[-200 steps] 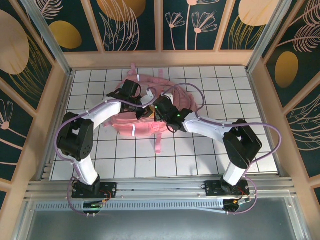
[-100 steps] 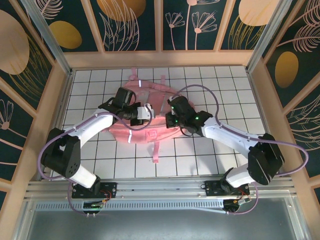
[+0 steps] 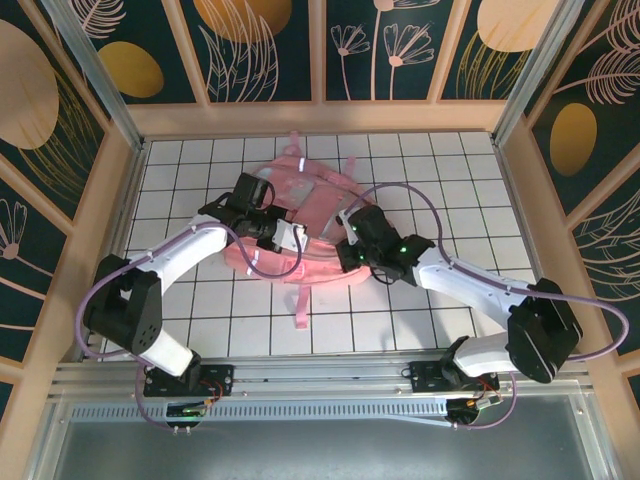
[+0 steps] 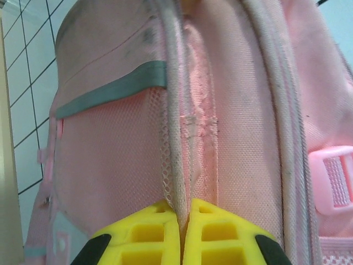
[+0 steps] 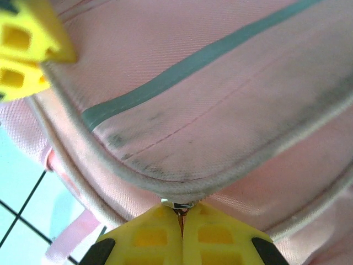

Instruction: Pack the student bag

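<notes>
Left hand [image 4: 183, 234] clamped on a piped seam of the student bag [image 3: 318, 200]; right hand [image 5: 180, 232] pinched shut at its zip line; bag, mid-worktop [image 3: 450, 170], now a little nearer the arm bases than a second ago; opening for packing probably under way.

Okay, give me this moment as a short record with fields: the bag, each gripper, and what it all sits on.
bag: pink student bag, lying on the table, grey strips across the fabric
loose strap: trails toward the arm bases
left gripper: shut, pinching a piped seam of the bag
right gripper: shut on the bag's piped edge, at a small metal piece, possibly a zipper pull
surface: white tiled table
packed state: cannot tell
</notes>
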Robot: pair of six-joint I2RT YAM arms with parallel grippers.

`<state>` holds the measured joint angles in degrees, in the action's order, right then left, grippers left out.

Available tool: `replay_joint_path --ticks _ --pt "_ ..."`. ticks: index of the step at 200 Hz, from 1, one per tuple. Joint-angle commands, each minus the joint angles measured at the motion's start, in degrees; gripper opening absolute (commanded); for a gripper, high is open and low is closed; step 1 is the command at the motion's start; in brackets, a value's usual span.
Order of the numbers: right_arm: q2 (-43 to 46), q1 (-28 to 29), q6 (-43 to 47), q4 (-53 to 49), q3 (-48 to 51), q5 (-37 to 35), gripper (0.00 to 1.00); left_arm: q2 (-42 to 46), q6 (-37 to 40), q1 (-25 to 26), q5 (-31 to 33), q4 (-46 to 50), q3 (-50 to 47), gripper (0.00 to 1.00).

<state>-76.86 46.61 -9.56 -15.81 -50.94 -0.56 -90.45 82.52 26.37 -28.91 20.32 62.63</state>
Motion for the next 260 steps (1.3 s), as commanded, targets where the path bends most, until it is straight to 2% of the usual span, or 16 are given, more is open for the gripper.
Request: replay_joint_path --ticks 1,10,20,24,33,47,62,81,103,117,145,167,213,243,255,260 --pt "1.0 4.3 2.5 -7.0 1.8 2.5 0.00 -2.5 3.8 -5.3 7.7 -6.8 2.3 0.00" --pt "0.4 5.7 2.1 -5.4 1.9 4.4 0.00 -3.6 1.8 -5.9 8.3 -10.6 2.0 0.00" --pt "-0.6 7.2 0.7 -2.6 1.5 5.7 0.00 -5.1 -0.7 -6.9 6.8 -11.0 3.0 0.09" --pt "-1.3 7.5 0.1 -1.6 1.1 6.4 0.00 -6.1 -1.3 -7.2 5.7 -9.2 4.2 0.13" --pt "-3.1 7.7 -0.9 0.5 -0.4 7.9 0.00 -8.2 -1.6 -7.3 4.3 -4.0 7.5 0.31" --pt "-6.1 7.7 -1.6 3.6 -2.6 8.6 0.00 -9.5 -1.8 -7.3 0.9 2.1 9.2 0.44" --pt "-9.3 7.5 -0.8 5.8 -5.0 8.5 0.00 -5.3 -3.3 -7.0 -1.8 1.9 5.3 0.49" --pt "-12.6 6.5 0.0 6.3 -7.4 10.5 0.00 1.8 -3.8 -5.6 -1.8 -0.1 -2.5 0.56" --pt "-13.3 5.5 1.0 6.2 -8.0 13.1 0.00 7.1 -5.7 -2.3 -0.8 -0.6 -8.2 0.56" --pt "-12.8 4.6 1.2 5.9 -7.4 14.6 0.00 8.4 -8.3 0.0 -0.1 -4.6 -11.6 0.56" --pt "-11.3 3.7 1.3 4.6 -4.9 13.9 0.00 6.6 -13.5 1.3 -3.0 -13.6 -14.5 0.55" --pt "-10.4 3.6 0.7 6.8 -1.2 13.6 0.00 3.3 -13.9 1.9 -2.3 -17.4 -14.6 0.53" --pt "-9.3 3.3 -4.2 11.0 -0.4 16.2 0.00 -1.2 -14.7 3.8 -2.9 -17.0 -11.2 0.46" --pt "-8.6 2.7 -4.5 11.1 -0.8 17.8 0.00 -1.8 -13.3 5.1 -4.3 -16.8 -11.2 0.45" --pt "-8.2 2.3 -4.5 10.4 -1.4 18.3 0.00 -2.1 -13.2 5.4 -5.1 -16.4 -10.9 0.40" --pt "-8.1 2.2 -4.3 10.3 -1.7 18.3 0.00 -2.3 -13.0 5.5 -5.4 -16.0 -10.5 0.34"
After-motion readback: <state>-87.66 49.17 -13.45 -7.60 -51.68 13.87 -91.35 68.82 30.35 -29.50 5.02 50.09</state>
